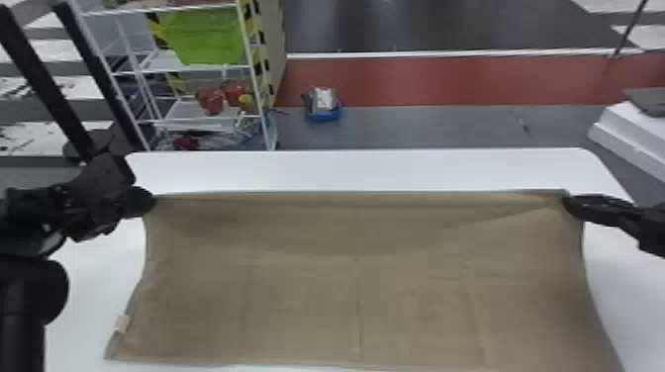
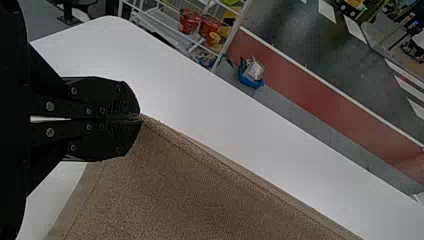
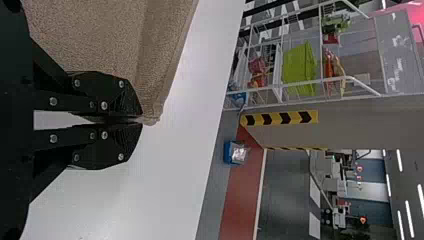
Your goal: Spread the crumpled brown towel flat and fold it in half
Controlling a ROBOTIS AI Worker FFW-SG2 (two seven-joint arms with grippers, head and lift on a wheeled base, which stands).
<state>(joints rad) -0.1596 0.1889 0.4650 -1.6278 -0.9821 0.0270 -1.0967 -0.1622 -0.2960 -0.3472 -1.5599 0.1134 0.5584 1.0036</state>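
While both far corners were pinched, the brown towel [image 1: 346,297] lay broadly open across the white table [image 1: 356,168], creased shallowly between them. Left gripper [image 2: 139,118] closed tight on one corner, right gripper [image 3: 141,121] on the other. Spreading looked nearly done; the half fold seemed left to make. Strips of tabletop showed beyond the held edge and at both sides, likely room enough for the arms.
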